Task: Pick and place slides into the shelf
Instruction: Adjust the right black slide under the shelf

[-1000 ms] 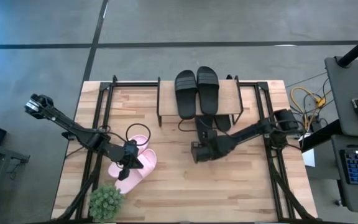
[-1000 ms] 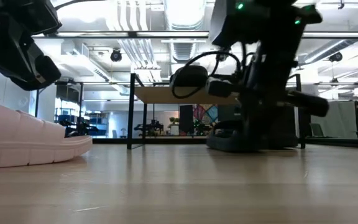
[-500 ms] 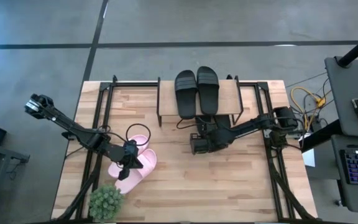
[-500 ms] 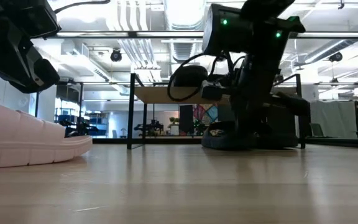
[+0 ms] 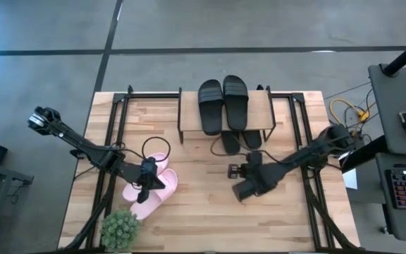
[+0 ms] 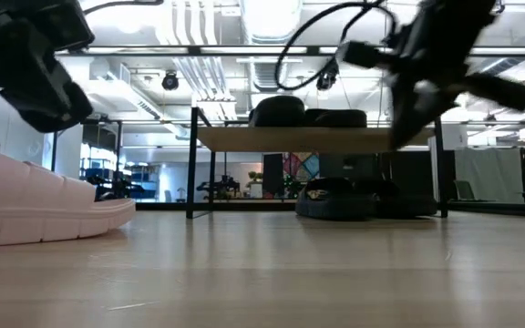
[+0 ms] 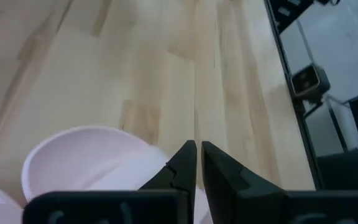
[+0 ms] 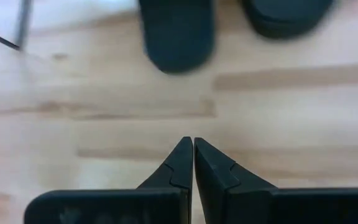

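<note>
Two black rubber slides (image 5: 223, 104) sit on the low wooden shelf (image 5: 259, 116), two more beneath it. Right gripper (image 5: 237, 171) hangs over bare desk, fingers together, empty. Left gripper (image 5: 149, 181), fingers together, hovers over the pale pink slides (image 5: 155, 192), probably next.

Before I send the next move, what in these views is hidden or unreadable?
- Two black slides under the shelf: high view shows only their ends; the top board covers the rest.
- Pink slides: left gripper overlaps them from above; the low view's edge cuts one off.
- Right gripper: blurred in low view.
</note>
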Controlling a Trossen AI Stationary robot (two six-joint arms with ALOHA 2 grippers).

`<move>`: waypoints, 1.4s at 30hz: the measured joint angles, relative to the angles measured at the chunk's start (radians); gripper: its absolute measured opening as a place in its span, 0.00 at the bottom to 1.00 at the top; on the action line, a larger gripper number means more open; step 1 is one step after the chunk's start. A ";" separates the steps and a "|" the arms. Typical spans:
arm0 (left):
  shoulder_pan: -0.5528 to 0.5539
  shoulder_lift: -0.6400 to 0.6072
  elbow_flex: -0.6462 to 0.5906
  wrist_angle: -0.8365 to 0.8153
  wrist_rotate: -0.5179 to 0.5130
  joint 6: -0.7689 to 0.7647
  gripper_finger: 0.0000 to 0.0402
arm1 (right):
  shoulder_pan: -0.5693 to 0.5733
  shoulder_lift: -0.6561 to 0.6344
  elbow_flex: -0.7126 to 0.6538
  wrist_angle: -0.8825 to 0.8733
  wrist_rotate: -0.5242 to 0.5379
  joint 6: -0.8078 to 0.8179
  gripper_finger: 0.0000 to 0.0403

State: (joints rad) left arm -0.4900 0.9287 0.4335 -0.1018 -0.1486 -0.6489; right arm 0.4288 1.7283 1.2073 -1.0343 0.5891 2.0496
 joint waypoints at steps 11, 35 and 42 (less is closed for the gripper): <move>0.067 0.000 0.000 0.037 -0.014 0.000 0.03 | 0.013 0.004 -0.027 -0.309 -0.053 0.176 0.02; 0.085 0.000 -0.004 0.094 -0.013 -0.026 0.03 | -0.285 -0.140 -0.310 0.110 -0.020 -0.148 0.02; 0.085 0.000 -0.017 0.093 -0.013 -0.026 0.03 | -0.312 -0.136 -0.330 0.114 0.011 -0.159 0.02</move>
State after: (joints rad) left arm -0.4049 0.9291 0.4164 -0.0090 -0.1619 -0.6750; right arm 0.1171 1.5925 0.8775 -0.9205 0.5996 1.8909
